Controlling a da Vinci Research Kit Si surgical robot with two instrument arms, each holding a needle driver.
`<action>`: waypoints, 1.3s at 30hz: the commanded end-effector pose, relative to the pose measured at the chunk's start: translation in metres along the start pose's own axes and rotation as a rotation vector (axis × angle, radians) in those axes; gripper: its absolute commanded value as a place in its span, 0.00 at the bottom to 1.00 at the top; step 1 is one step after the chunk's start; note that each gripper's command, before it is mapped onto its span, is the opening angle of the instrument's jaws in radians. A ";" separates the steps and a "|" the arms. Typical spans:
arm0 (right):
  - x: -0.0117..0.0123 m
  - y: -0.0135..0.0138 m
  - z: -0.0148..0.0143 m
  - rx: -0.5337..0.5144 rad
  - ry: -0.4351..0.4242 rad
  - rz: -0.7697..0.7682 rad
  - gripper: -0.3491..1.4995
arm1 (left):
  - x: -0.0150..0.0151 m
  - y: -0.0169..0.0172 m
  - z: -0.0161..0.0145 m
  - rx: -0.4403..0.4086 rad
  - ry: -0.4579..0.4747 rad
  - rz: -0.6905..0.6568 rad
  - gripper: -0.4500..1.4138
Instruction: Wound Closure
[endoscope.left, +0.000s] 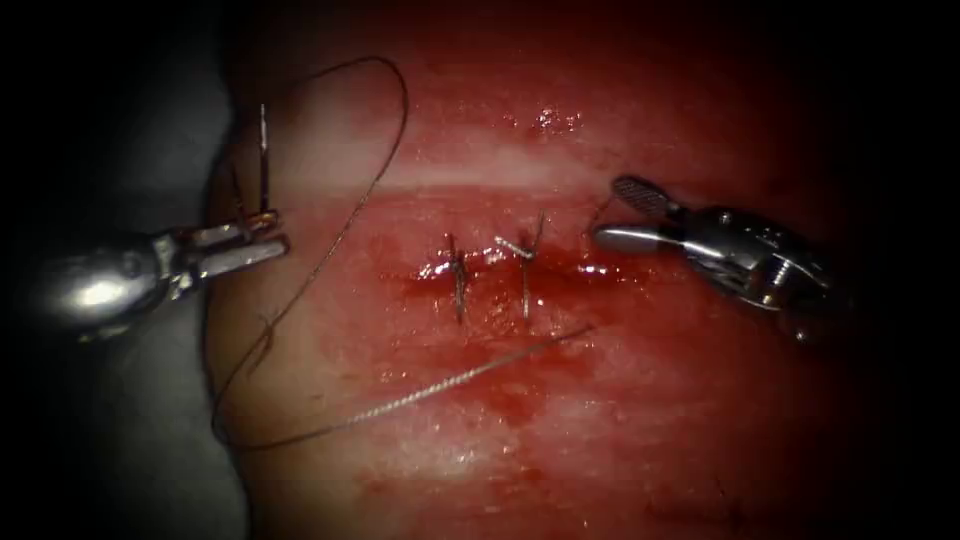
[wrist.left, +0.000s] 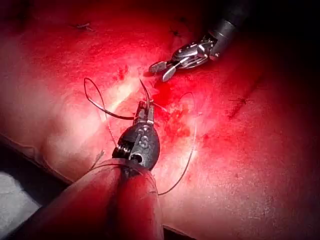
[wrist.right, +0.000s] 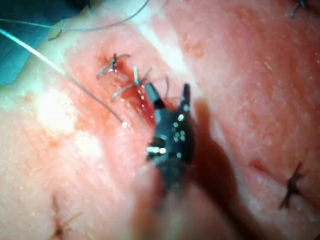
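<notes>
My left tool (endoscope.left: 268, 236) is over the tissue's left edge, left of the cut, jaws shut on the needle (endoscope.left: 264, 160) near one end. The needle stands up from the jaws, clear of the tissue; it is also gripped at the left tool's (wrist.left: 146, 108) tips. Dark thread (endoscope.left: 400, 403) loops from the needle over the left side and trails below the cut (endoscope.left: 500, 268). My right tool (endoscope.left: 608, 215) hovers at the cut's right end, jaws open, holding nothing. Its open jaws (wrist.right: 167, 91) sit just beside the stitches.
Two stitches (endoscope.left: 457, 285) (endoscope.left: 525, 275) cross the cut, with short thread ends standing up. Red fluid (endoscope.left: 500, 385) wets the tissue around and below the cut. Grey drape (endoscope.left: 120, 420) lies beyond the tissue's left edge. Older stitches (wrist.right: 291, 187) mark the tissue elsewhere.
</notes>
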 end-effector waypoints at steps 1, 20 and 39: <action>-0.0010 -0.0005 0.0005 -0.001 -0.002 0.003 0.34 | -0.0006 0.0009 0.0006 -0.003 -0.001 -0.003 0.00; 0.0036 -0.0002 0.0013 -0.096 0.037 0.130 0.00 | -0.0006 0.0011 0.0008 -0.002 -0.005 -0.003 0.00; 0.0058 -0.0012 0.0007 -0.087 0.040 0.098 0.00 | -0.0006 0.0011 0.0008 -0.001 -0.005 -0.003 0.00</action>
